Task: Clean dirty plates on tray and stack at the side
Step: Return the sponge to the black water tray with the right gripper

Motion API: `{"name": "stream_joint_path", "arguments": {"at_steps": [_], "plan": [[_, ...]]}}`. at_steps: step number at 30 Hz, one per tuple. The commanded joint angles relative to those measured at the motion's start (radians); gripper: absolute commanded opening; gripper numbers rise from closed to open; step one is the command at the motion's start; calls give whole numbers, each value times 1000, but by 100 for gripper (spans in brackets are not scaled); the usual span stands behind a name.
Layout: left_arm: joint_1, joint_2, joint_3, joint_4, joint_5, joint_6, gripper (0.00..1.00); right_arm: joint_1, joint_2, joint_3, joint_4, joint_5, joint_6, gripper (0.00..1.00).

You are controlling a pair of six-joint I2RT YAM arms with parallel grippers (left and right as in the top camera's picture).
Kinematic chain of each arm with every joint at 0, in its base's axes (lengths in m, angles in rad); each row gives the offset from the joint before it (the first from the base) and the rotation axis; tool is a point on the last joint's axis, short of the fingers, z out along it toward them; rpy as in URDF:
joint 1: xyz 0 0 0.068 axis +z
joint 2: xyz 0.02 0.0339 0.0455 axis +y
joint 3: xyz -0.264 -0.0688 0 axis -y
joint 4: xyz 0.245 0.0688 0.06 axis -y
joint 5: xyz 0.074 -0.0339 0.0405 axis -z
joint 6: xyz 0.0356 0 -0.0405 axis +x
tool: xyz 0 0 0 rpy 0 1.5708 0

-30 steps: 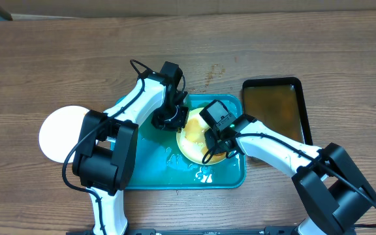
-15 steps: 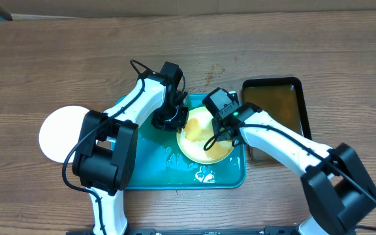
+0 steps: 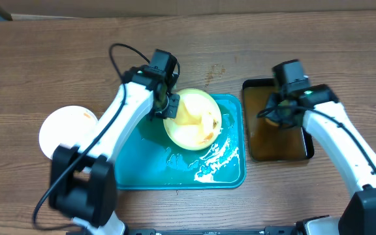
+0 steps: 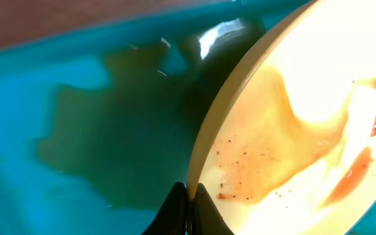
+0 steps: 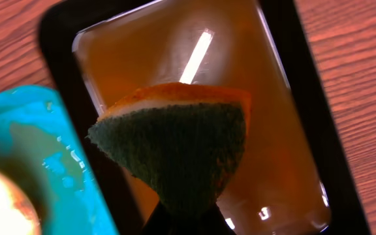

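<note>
plate [image 3: 191, 121] rim is pinched in my left gripper [image 3: 168, 108], the jaws narrowed right down onto its left edge. the plate itself spreads away to the right of my fingers, over the far half of the turquoise tray [image 3: 149, 170]. it is round, so it has no long axis. it sits tilted, with its brown-smeared face turned up and to the right. i cannot tell whether its right edge touches the tray. shining water [image 3: 214, 160] lies on the tray's near right part.

my right gripper [image 3: 281, 112] is clamped on a sponge [image 5: 175, 150], green scrub face toward my wrist camera, hanging over the black tray [image 3: 273, 81] of brown water [image 5: 142, 59], just right of the turquoise one. a white plate [image 3: 61, 134] lies flat on the wooden table [image 3: 57, 59], left of the tray.
</note>
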Motion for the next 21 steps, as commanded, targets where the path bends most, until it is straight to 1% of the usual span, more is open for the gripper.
{"name": "stream_joint_path", "arguments": {"at_steps": [1, 4, 6, 9, 13, 21], "plan": [[-1, -106, 8, 5, -151, -13, 4, -52, 5, -23, 12, -111, -84, 4], [-5, -173, 8, 8, -248, -9, 4, -85, 6, -57, 30, -117, -89, 4], [-16, -206, 8, 6, -340, -4, 4, -90, 7, -74, 42, -117, -89, 4], [-50, -241, 8, 0, -526, 10, 4, -90, 7, -96, 57, -117, -89, 4], [-116, -251, 8, 5, -706, 49, 4, -90, 7, -121, 78, -117, -89, 4], [-257, -251, 8, 35, -1010, 51, 4, -90, 10, -137, 92, -117, -89, 4]]}}
